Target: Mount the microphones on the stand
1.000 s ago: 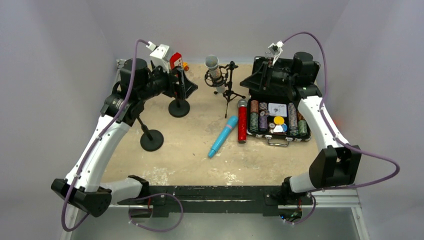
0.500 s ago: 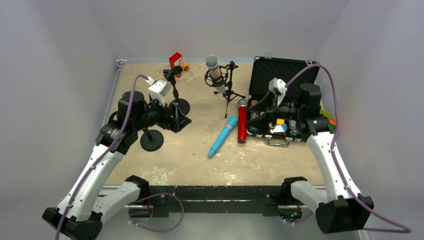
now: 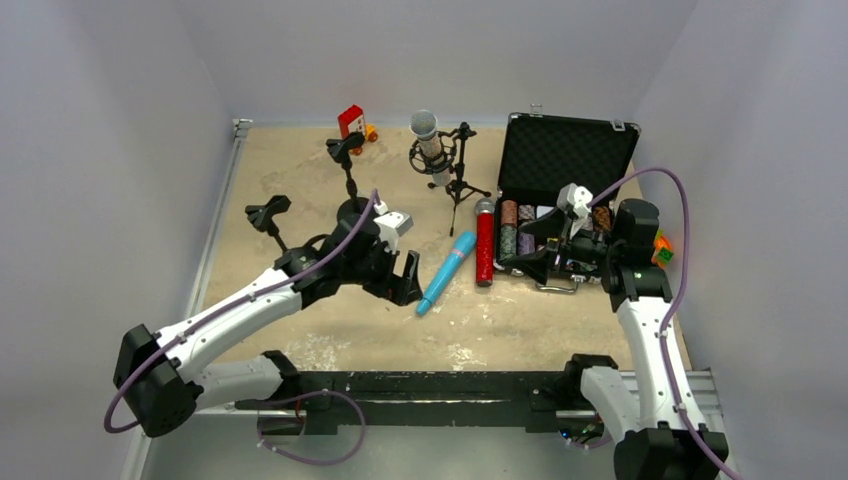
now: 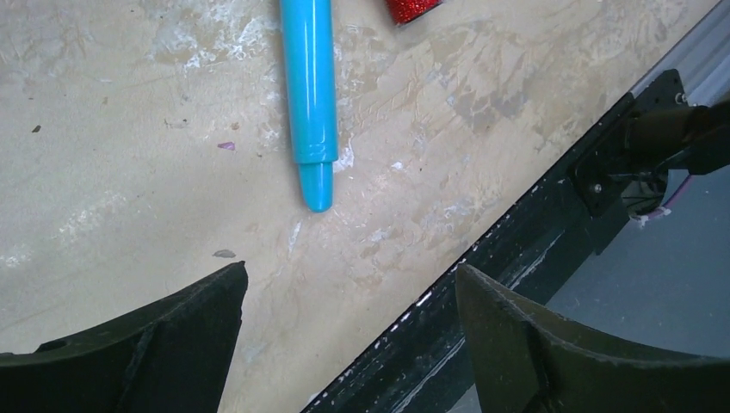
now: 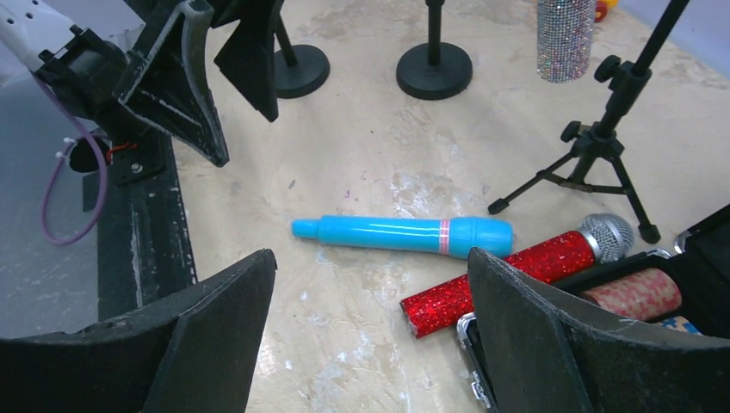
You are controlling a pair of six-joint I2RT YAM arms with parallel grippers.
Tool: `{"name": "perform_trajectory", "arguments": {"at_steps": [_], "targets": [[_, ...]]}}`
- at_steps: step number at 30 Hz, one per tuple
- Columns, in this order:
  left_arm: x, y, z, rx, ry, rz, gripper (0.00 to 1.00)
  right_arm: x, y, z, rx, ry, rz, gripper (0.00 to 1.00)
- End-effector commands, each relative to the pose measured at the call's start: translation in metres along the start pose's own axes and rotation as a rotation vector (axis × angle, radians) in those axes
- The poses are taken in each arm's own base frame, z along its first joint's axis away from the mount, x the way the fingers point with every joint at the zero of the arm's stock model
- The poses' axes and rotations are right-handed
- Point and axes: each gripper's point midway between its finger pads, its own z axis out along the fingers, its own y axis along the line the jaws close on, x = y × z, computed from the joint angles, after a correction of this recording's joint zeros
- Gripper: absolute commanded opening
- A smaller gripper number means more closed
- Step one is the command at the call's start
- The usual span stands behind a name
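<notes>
The left arm is stretching low and forward across the bench (image 3: 300, 170). Its pincer (image 3: 405, 275) is hanging spread wide and empty near the tail end of the light blue microphone (image 3: 447, 272), not touching it. The right arm is bending in from the right, with its pincer (image 3: 528, 255) pointing leftward over the front of the open black case (image 3: 570, 150). Its jaws are likewise standing apart and gripping nothing.

Three microphones are showing. The silver-glitter microphone (image 3: 428, 140) is sitting upright in the cradle of the tripod stand (image 5: 596, 138) at the back. The blue one and the red-glitter microphone (image 3: 484, 250) are lying on the bench near each other (the red one just beside the case, its mesh head pointing to the back).

Three stands are standing in all — the tripod, a round-base stand (image 5: 435, 70) and a second round-base stand (image 5: 301, 69), both with bare clips. Rows of poker chips (image 3: 515, 240) are sitting in the case. A pink band is circling the blue microphone near its head — any writing is too small to read.
</notes>
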Motion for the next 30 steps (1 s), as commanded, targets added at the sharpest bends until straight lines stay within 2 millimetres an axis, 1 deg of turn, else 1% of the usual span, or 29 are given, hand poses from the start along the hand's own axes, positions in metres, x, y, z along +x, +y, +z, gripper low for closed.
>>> {"name": "perform_trajectory", "arguments": {"at_steps": [1, 3, 5, 10, 13, 14, 17, 18, 21, 23, 24, 26, 27, 28, 29, 30], "targets": [[-0.020, -0.005, 0.009, -0.038, -0.073, -0.021, 0.93, -0.012, -0.006, -0.005, 0.030, -0.036, -0.070, 0.86], [-0.026, -0.004, 0.001, -0.060, -0.092, 0.000, 0.93, -0.013, -0.008, -0.006, 0.039, -0.037, -0.069, 0.86], [-0.037, 0.002, -0.017, -0.112, -0.130, 0.043, 0.93, -0.013, -0.010, -0.007, 0.047, -0.036, -0.064, 0.86], [-0.064, 0.010, -0.089, -0.222, -0.237, 0.183, 0.94, -0.015, -0.010, -0.009, 0.049, -0.038, -0.075, 0.86], [-0.081, 0.021, -0.131, -0.304, -0.295, 0.206, 0.94, -0.017, -0.007, -0.009, 0.038, -0.041, -0.083, 0.86], [-0.088, 0.025, -0.148, -0.330, -0.313, 0.202, 0.94, -0.017, -0.006, -0.009, 0.034, -0.041, -0.083, 0.86], [-0.108, 0.042, -0.181, -0.416, -0.359, 0.188, 0.94, -0.017, -0.005, -0.009, 0.028, -0.042, -0.088, 0.86], [-0.115, 0.045, -0.189, -0.435, -0.371, 0.193, 0.94, -0.018, -0.005, -0.010, 0.027, -0.042, -0.088, 0.86], [-0.139, 0.047, -0.204, -0.472, -0.394, 0.211, 0.94, -0.018, -0.004, -0.010, 0.025, -0.042, -0.089, 0.86], [-0.161, 0.046, -0.210, -0.480, -0.419, 0.231, 0.95, -0.018, -0.005, -0.010, 0.026, -0.043, -0.090, 0.86], [-0.172, 0.048, -0.208, -0.481, -0.422, 0.238, 0.94, -0.018, -0.005, -0.010, 0.025, -0.043, -0.087, 0.86], [-0.192, 0.051, -0.200, -0.453, -0.399, 0.251, 0.94, -0.017, -0.004, -0.010, 0.022, -0.043, -0.086, 0.86], [-0.203, 0.055, -0.196, -0.449, -0.387, 0.244, 0.93, -0.017, -0.004, -0.010, 0.022, -0.043, -0.087, 0.86], [-0.212, 0.061, -0.193, -0.464, -0.368, 0.272, 0.93, -0.017, -0.005, -0.010, 0.024, -0.043, -0.088, 0.86], [-0.220, 0.067, -0.180, -0.456, -0.334, 0.286, 0.93, -0.016, -0.005, -0.010, 0.025, -0.042, -0.087, 0.86], [-0.228, 0.069, -0.175, -0.450, -0.325, 0.305, 0.93, -0.016, -0.005, -0.010, 0.026, -0.042, -0.088, 0.86]]}}
